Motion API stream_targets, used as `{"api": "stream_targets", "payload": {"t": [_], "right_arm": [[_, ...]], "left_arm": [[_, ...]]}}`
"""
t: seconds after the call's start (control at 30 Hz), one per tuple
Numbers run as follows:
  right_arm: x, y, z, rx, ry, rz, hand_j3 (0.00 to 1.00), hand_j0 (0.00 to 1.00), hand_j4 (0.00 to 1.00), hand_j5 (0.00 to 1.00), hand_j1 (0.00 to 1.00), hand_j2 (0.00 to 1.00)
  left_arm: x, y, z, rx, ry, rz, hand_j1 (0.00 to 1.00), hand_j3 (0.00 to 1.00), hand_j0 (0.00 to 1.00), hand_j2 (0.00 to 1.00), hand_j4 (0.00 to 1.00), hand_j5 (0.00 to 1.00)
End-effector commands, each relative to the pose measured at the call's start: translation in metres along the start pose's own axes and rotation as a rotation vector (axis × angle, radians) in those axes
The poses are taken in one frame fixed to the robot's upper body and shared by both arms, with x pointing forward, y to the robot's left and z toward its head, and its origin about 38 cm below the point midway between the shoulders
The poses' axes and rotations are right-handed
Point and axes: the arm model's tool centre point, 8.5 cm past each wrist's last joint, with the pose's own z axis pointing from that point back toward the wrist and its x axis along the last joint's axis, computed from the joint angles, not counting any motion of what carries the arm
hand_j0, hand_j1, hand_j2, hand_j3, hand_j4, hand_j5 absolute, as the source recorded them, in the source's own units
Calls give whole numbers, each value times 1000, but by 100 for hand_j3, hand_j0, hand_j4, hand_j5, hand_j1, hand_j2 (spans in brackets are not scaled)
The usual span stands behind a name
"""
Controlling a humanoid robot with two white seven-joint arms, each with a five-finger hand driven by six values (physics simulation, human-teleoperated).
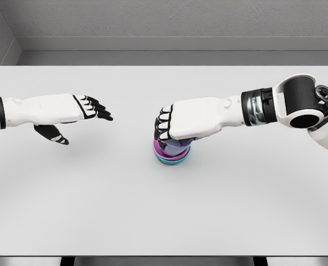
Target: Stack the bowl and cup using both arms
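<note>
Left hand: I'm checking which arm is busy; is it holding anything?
No: the left hand hangs open and empty over the table, well apart from the stacked cup under the right hand.

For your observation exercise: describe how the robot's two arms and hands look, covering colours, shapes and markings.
Both arms have smooth white shells with black-and-silver ringed wrist bands. The left hand and right hand have white backs, black fingers with white segment plates. The right arm shows a black cylindrical joint.

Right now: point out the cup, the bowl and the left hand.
cup (pixel 178 146): head view, purple wall below the right hand.
bowl (pixel 172 159): head view, teal and magenta rim under the cup.
left hand (pixel 82 113): head view, middle of the hand.
</note>
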Motion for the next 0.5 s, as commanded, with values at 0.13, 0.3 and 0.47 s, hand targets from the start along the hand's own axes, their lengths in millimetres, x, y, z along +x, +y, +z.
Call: {"api": "stream_targets", "payload": {"t": [0.13, 0.3, 0.47], "right_arm": [[0, 1, 0, 0, 1, -6, 57, 57, 57, 57, 57, 57], [0, 0, -2, 5, 4, 6, 67, 67, 67, 67, 67, 67], [1, -1, -7, -3, -6, 5, 97, 97, 97, 97, 97, 97]], "left_arm": [[-1, 2, 1, 5, 2, 4, 100, 100, 100, 100, 100, 100], [-1, 2, 1, 7, 4, 3, 100, 100, 100, 100, 100, 100], [-1, 2, 1, 6, 3, 3, 100, 100, 100, 100, 100, 100]]}}
